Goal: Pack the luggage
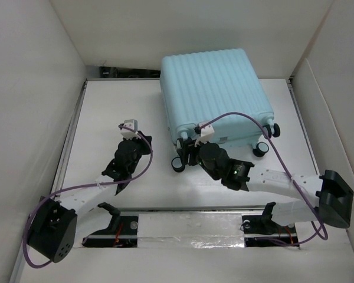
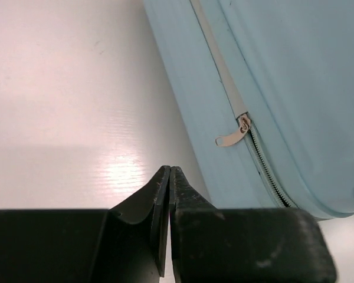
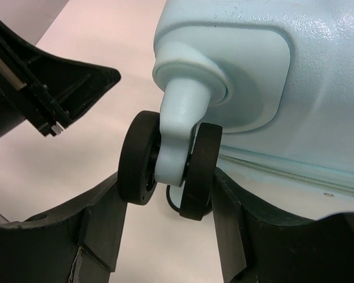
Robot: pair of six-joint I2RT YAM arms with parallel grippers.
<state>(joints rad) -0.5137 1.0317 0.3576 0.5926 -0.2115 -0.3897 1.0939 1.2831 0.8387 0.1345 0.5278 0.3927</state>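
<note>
One suitcase lies flat at the far middle of the table, and two claws point toward it. Only the left wrist view shows the zipper pull. The left claw is closed on nothing, near the case's left side but not touching it. The right wrist view shows the right claw clamped on one twin wheel at the near-left corner.

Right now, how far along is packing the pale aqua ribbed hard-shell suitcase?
Done: the pale aqua ribbed hard-shell suitcase lies closed, shell halves together. In hand: the right gripper is clamped on a black twin caster wheel at its near corner; the left gripper is shut and empty beside the silver zipper pull. Left: that pull sits partway along the seam, so zipping looks unfinished.
</note>
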